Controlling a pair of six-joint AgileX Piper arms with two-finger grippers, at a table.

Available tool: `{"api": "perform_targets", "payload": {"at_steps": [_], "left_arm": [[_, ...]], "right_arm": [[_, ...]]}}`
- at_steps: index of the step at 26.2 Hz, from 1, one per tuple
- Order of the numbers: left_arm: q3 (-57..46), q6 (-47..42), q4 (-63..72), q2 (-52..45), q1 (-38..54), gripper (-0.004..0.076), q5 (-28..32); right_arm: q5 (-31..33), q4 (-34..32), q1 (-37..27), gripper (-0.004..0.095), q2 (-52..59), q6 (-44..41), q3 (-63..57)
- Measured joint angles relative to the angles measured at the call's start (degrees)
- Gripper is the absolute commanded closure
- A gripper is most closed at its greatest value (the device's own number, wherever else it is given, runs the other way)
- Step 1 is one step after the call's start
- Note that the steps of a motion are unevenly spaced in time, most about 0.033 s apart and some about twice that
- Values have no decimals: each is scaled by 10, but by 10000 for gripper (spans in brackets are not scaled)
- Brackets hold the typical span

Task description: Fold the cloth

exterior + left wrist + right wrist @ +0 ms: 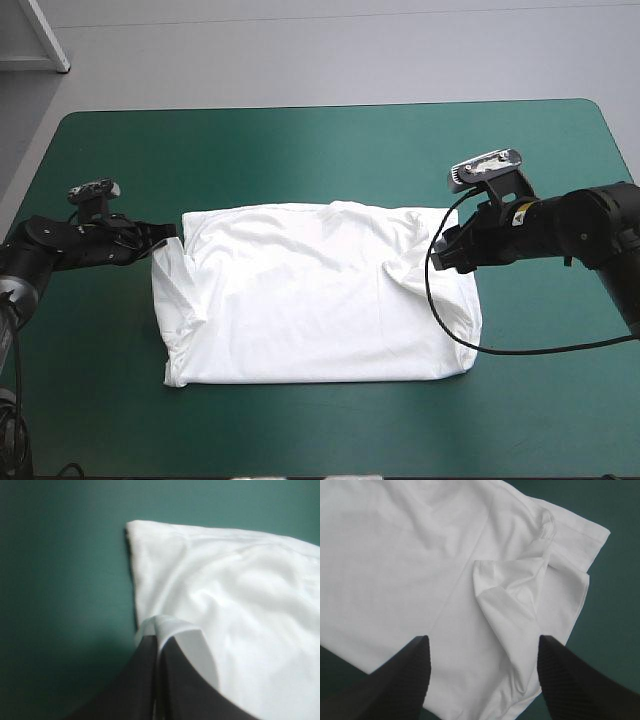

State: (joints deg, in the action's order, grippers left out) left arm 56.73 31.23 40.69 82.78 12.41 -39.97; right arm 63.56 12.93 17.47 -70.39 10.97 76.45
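The white T-shirt lies spread in a rough rectangle on the middle of the teal-green table, with a raised crease near its right side. My left gripper is at the shirt's far left corner, shut on a strip of its edge; in the left wrist view a white band of T-shirt wraps over the left gripper. My right gripper hovers open over the shirt's right edge. From the right wrist view the right gripper stands apart above the T-shirt, a puckered fold ahead of it.
Bare teal-green table surrounds the shirt on all sides, widest toward the left and right sides. A black cable loop lies over the shirt's right edge.
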Motion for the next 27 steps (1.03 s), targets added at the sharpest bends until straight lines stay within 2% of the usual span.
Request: {"api": "perform_targets", "payload": {"at_steps": [6, 8, 10, 11, 12, 15, 16, 22, 27], "left_arm": [[0, 38, 16, -2, -103, 704, -9], [0, 62, 11, 9, -146, 657, -3], [0, 72, -6, 23, -175, 484, 12], [0, 73, -10, 29, -182, 344, 16], [0, 75, -13, 35, -188, 251, 22], [0, 75, -14, 40, -190, 64, 23], [0, 75, -15, 41, -190, 42, 24], [14, 70, -21, 41, -190, 41, 28], [98, 14, -46, 28, -190, 41, -12]], "right_arm": [[-11, 0, 0, 328, 0, 0, 0], [-11, 0, 0, 328, 0, 0, 0], [-4, 0, 0, 327, 0, 5, 0], [-2, 0, 0, 328, 0, 6, 0], [3, 0, 0, 328, 0, 7, 0], [4, 0, 0, 328, 0, 9, 0], [4, 0, 0, 327, 0, 9, 0], [-1, 0, 0, 327, -1, 9, 0], [3, 0, 0, 327, -4, 9, -6]]}}
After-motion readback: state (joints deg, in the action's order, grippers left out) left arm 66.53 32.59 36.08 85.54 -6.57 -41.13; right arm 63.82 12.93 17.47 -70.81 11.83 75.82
